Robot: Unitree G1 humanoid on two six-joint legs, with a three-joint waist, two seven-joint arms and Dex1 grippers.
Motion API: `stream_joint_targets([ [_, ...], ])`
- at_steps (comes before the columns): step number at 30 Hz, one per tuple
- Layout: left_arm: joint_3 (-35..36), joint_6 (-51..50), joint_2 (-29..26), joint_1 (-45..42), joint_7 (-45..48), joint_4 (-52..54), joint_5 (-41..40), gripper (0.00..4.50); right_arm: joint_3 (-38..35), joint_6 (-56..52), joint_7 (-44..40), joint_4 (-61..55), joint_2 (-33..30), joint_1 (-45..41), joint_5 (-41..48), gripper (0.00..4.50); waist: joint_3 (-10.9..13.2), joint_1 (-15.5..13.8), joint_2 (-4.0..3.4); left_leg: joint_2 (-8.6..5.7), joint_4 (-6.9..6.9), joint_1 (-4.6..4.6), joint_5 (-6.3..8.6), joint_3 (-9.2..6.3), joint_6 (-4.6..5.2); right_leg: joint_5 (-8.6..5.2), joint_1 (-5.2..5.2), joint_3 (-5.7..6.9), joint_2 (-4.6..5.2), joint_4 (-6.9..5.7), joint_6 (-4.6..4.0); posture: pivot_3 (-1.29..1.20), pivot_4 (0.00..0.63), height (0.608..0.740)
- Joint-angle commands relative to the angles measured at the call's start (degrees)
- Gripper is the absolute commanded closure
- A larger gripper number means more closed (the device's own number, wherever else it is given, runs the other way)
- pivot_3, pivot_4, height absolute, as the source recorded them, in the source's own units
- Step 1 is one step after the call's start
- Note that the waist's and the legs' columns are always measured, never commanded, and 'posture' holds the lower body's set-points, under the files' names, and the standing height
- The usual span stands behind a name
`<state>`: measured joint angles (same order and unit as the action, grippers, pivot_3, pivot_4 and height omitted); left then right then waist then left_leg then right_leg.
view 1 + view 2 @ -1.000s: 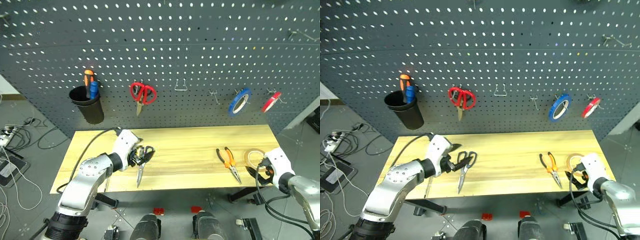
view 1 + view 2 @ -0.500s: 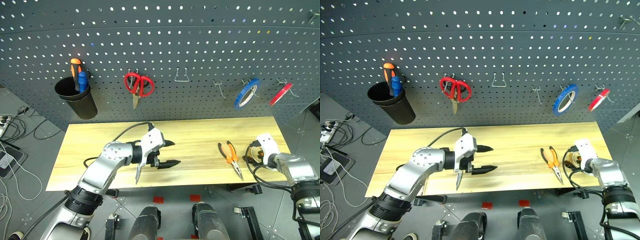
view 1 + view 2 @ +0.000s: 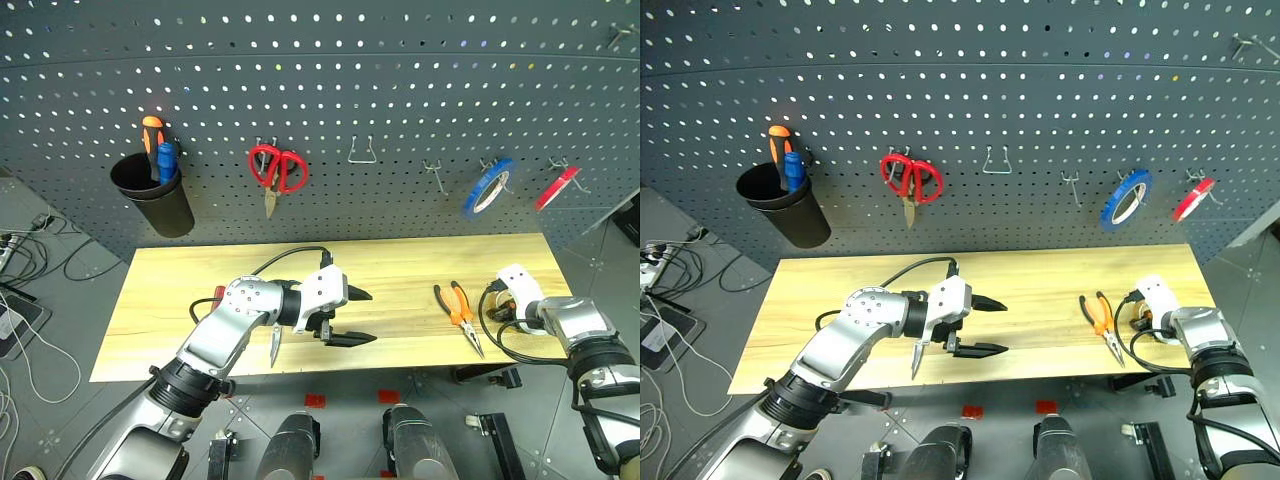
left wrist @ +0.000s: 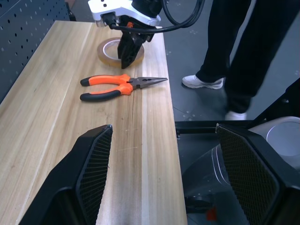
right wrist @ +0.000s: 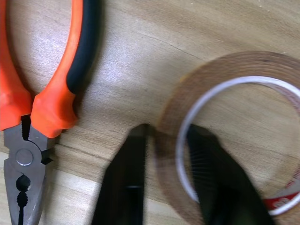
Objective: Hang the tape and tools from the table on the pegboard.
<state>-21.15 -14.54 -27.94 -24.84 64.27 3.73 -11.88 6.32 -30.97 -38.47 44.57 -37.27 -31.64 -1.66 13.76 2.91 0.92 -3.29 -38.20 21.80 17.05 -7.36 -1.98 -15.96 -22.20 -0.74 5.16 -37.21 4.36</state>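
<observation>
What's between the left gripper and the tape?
The pliers lie on the table between the left gripper and the tape, seen in the left wrist view.

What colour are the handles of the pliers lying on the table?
Orange with black, on the pliers; clearest in the left wrist view.

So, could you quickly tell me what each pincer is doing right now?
Left pincer: open, holding nothing.
Right pincer: shut on the tape, one finger inside the ring, one outside.
</observation>
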Motion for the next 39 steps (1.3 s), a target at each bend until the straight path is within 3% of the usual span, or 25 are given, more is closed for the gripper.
stream_joint_targets([
  [1, 1.5, 1.7, 1.1, -0.5, -0.7, 0.7, -0.7, 0.75, -0.5, -0.3, 1.8, -1.9, -0.5, 3.5, -1.1, 4.08, 0.0, -0.1, 0.02, 0.0, -0.01, 0.0, 0.0, -0.01, 0.0, 0.01, 0.01, 0.0, 0.0, 0.0, 0.01, -0.07, 0.232, 0.74],
  [4, 4.4, 1.4, 2.1, 0.1, -2.5, 1.3, -2.5, 0.75, -4.4, 0.2, 3.8, -16.6, -3.9, 9.4, -0.5, 4.08, 0.0, -0.6, -0.06, -0.02, -0.01, 0.05, -0.01, -0.01, 0.01, 0.02, -0.04, 0.0, 0.02, -0.01, 0.02, -0.07, 0.228, 0.74],
  [8, 7.5, 0.4, 2.3, 2.2, -4.1, 2.9, -4.8, 0.75, -10.9, -1.3, 8.1, -45.0, -5.6, 23.5, -1.0, 4.08, -0.1, -0.6, -0.35, -0.03, 0.08, 0.37, -0.02, 0.07, 0.0, 0.01, -0.47, -0.1, 0.04, -0.01, 0.03, -0.1, 0.231, 0.74],
  [12, 10.3, 1.1, 3.1, 4.5, -7.4, 5.1, -5.6, 0.75, -10.7, 0.6, 15.8, -70.1, 0.6, 35.6, -4.7, 4.08, -0.1, 0.4, -0.32, 0.02, -0.01, 0.84, -0.03, 0.14, -0.03, 0.01, -1.04, -0.16, 0.02, -0.34, 0.03, -0.12, 0.235, 0.74],
  [15, 12.2, 2.5, 3.9, 5.6, -10.3, 6.2, -5.1, 0.75, -6.0, 8.0, 20.9, -78.5, 4.1, 38.6, -10.6, 4.08, 0.0, 0.7, -0.32, 0.05, -0.01, 0.77, -0.1, 0.15, -0.12, 0.01, -1.13, -0.22, 0.0, -0.64, 0.03, -0.12, 0.238, 0.74],
  [20, 15.1, 2.7, 4.7, 6.4, -14.6, 9.0, -5.4, 0.75, -0.6, 15.0, 23.0, -78.2, 8.2, 32.2, -13.7, 4.08, 0.0, 0.6, -0.25, -0.06, 0.01, 0.56, -0.38, 0.14, -0.02, 0.32, -0.98, -0.27, 0.01, -0.74, -0.03, -0.09, 0.234, 0.74],
  [28, 16.0, 1.7, 3.7, 6.6, -16.8, 11.0, -4.9, 0.75, -0.2, 22.7, 20.6, -58.8, 13.0, 14.9, -9.0, 4.08, 0.0, 0.2, -0.15, 0.0, 0.13, 0.65, -0.64, 0.07, -0.29, 0.36, -1.1, -0.16, -0.09, -0.66, -0.11, -0.05, 0.226, 0.74],
  [35, 15.3, 2.0, 3.6, 6.2, -17.0, 10.6, -4.2, 0.75, -0.5, 26.3, 18.6, -46.6, 15.5, 7.5, -6.6, 4.08, 0.0, 0.3, -0.15, -0.01, 0.12, 0.69, -0.68, 0.1, -0.28, 0.37, -1.16, -0.2, -0.06, -0.72, -0.13, -0.04, 0.225, 0.74],
  [39, 15.4, 2.9, 2.9, 6.2, -16.9, 9.6, -3.4, 0.75, -1.1, 24.6, 17.9, -49.8, 15.3, 11.5, -5.8, 2.84, 0.0, 0.1, -0.15, -0.01, 0.11, 0.73, -0.68, 0.09, -0.27, 0.37, -1.18, -0.19, -0.05, -0.71, -0.13, -0.04, 0.226, 0.74],
])
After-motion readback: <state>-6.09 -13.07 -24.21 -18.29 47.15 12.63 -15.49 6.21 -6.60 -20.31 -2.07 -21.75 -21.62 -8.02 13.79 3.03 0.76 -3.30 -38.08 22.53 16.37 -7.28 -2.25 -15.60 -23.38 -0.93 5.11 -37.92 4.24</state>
